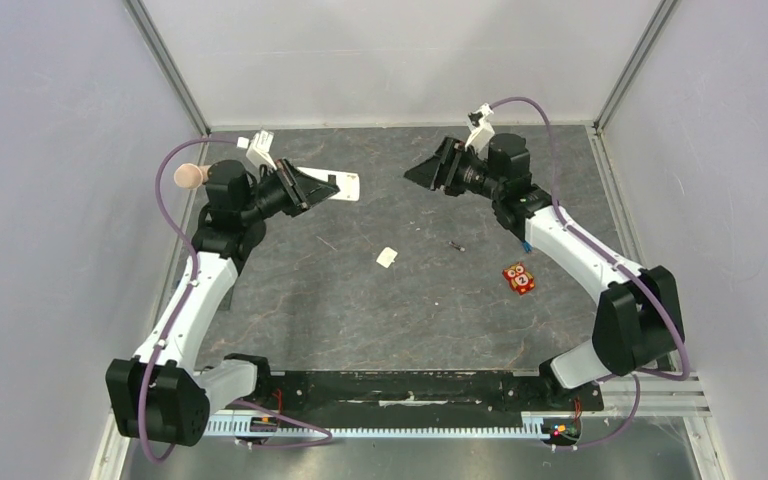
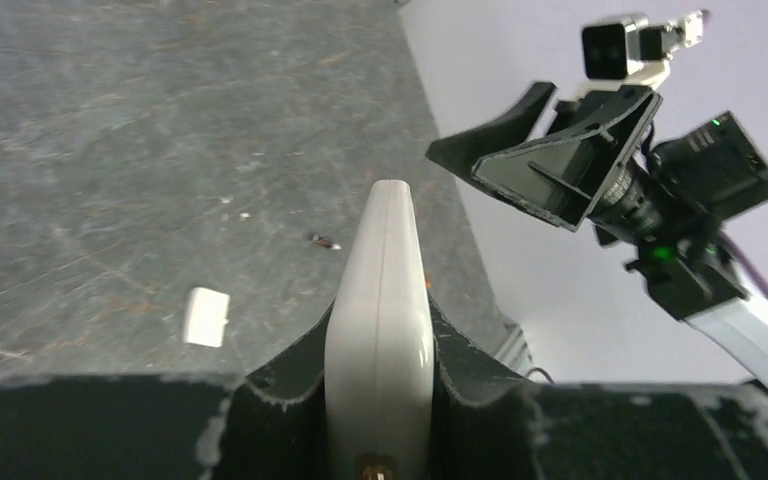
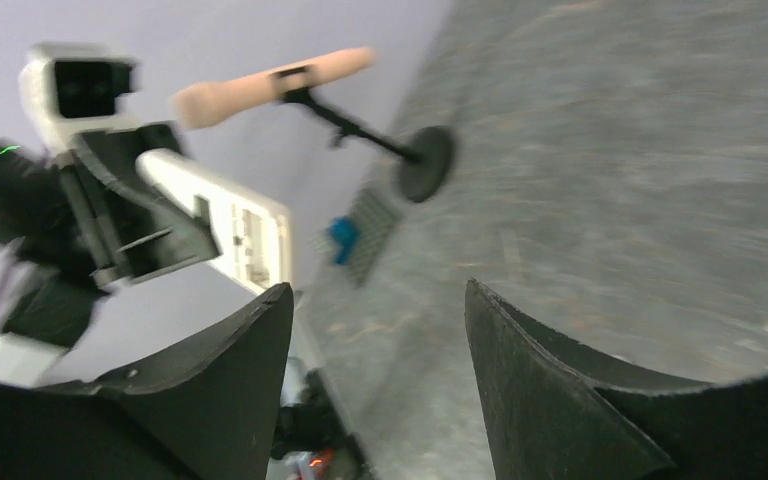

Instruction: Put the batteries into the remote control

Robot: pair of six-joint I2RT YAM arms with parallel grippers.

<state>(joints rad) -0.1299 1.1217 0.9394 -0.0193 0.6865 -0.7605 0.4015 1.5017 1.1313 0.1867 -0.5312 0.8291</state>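
My left gripper (image 1: 322, 187) is shut on the white remote control (image 1: 345, 185) and holds it above the table at the back left. The left wrist view shows the remote (image 2: 380, 290) edge-on between the jaws. The right wrist view shows its back (image 3: 250, 235) with the battery bay open. My right gripper (image 1: 428, 172) is open and empty in the air, facing the remote; its gap (image 3: 375, 290) holds nothing. A dark battery (image 1: 457, 245) lies on the table, and it also shows in the left wrist view (image 2: 323, 241). A small blue bit (image 1: 526, 243) beside my right forearm may be the blue battery; I cannot tell.
A small white cover piece (image 1: 387, 257) lies mid-table, also in the left wrist view (image 2: 205, 316). An orange owl-faced square (image 1: 519, 279) lies right of centre. A pink rod on a black stand (image 1: 190, 177) stands behind my left arm. Grey walls enclose the table.
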